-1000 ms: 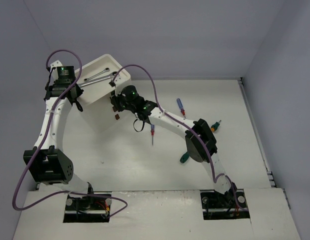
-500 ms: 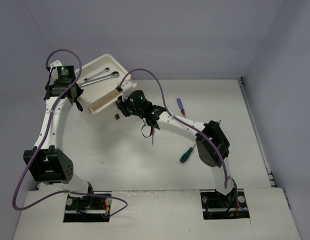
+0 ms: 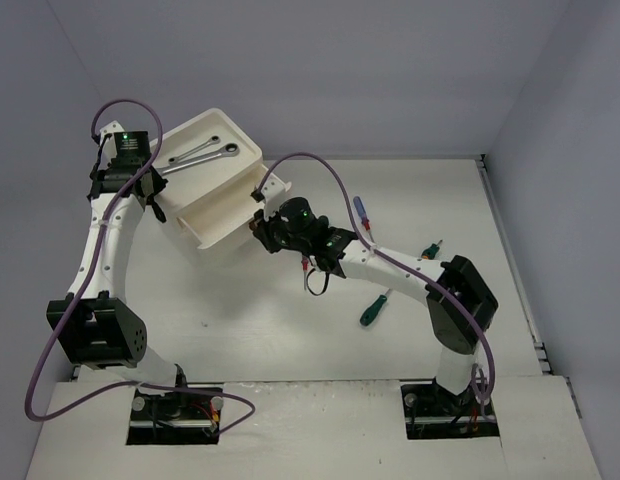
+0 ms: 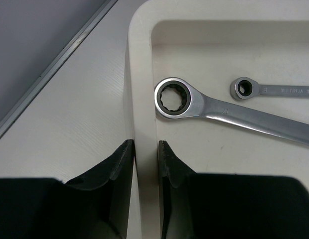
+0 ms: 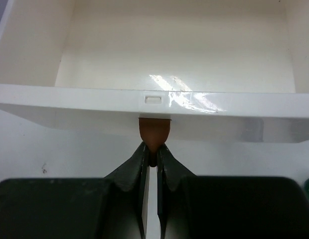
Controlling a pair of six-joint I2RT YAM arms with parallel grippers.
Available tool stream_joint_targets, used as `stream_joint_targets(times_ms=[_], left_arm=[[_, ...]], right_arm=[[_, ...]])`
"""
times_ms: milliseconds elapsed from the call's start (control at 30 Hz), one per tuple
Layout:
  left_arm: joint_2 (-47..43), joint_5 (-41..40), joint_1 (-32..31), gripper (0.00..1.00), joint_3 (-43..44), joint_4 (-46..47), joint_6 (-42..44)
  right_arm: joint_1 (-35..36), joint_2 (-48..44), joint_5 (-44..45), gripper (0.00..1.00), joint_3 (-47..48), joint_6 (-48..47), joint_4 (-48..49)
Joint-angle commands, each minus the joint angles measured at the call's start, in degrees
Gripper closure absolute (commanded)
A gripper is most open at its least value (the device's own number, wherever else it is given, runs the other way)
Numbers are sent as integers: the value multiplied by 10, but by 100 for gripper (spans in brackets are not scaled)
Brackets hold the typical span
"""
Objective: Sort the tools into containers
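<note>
1. Pull the drawer (image 5: 84, 99) by its brown handle tab (image 5: 154, 130), pinched between the all-but-closed tips of the right end effector (image 5: 150, 152). Draw straight out toward the near right, in line with the runners, with no twisting.
2. Brace with the left end effector (image 4: 145, 149), parted only narrowly and clamped across the rim of the top tray (image 4: 140, 74) at its left corner, so the box (image 3: 195, 250) cannot slide or tip along with the pull.
3. Stop short of full travel; already well out and empty inside, likely to sag or drop if drawn clear.
4. Mind the tab — a thin, small purchase, apt to slip free under a jerk.
5. Leave the two ratchet wrenches (image 4: 229, 112) lying in the tray. For loading, look to the counter (image 3: 240, 320): green-handled screwdriver (image 3: 373, 310) at the near right, blue-handled screwdriver (image 3: 361, 210) farther back — both apart from the box.
</note>
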Motion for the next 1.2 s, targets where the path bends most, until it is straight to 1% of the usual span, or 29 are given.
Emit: stream_joint_targets(times_ms=[0, 33, 67, 100, 133, 200, 233, 300, 367, 433, 500, 600, 667, 800, 933, 1067, 1167], left_arm=[[-13, 77, -22, 100, 24, -42, -13], [-14, 75, -22, 100, 26, -43, -10], [-16, 72, -22, 100, 29, -43, -7], [-19, 68, -22, 100, 32, -43, -2], [-23, 63, -22, 99, 33, -42, 4], [-30, 54, -22, 84, 37, -42, 15], [-36, 46, -22, 80, 39, -43, 24], [-46, 39, -22, 69, 42, -43, 35], [-60, 28, -22, 50, 48, -43, 54], [-79, 19, -22, 40, 53, -44, 77], [-89, 14, -22, 33, 58, -44, 96], [-124, 12, -22, 26, 64, -43, 131], [-141, 23, -22, 25, 65, -43, 147], [-189, 59, -25, 25, 55, -47, 178], [-222, 80, -53, 25, 45, -68, 191], [-260, 67, -84, 25, 40, -95, 214], [-284, 60, -102, 25, 34, -104, 217]], right_arm=[[8, -52, 13, 75, -11, 23, 31], [8, -56, 18, 64, -13, 27, 31], [8, -62, 29, 55, -16, 34, 30], [7, -70, 40, 47, -19, 41, 29], [6, -79, 49, 43, -21, 46, 26], [2, -93, 98, 31, -31, 68, 11], [-4, -106, 110, 27, -34, 76, 4], [-9, -123, 137, 24, -44, 97, -12], [-29, -150, 180, 20, -61, 141, -51], [-44, -175, 229, 16, -82, 171, -90], [-63, -188, 256, 14, -92, 207, -144], [-101, -221, 283, 13, -140, 282, -220], [-113, -249, 284, 13, -187, 313, -252], [-132, -274, 282, 13, -263, 386, -297], [-147, -284, 250, 15, -316, 434, -310], [-153, -290, 240, 19, -364, 485, -315], [-156, -280, 235, 25, -382, 511, -315]])
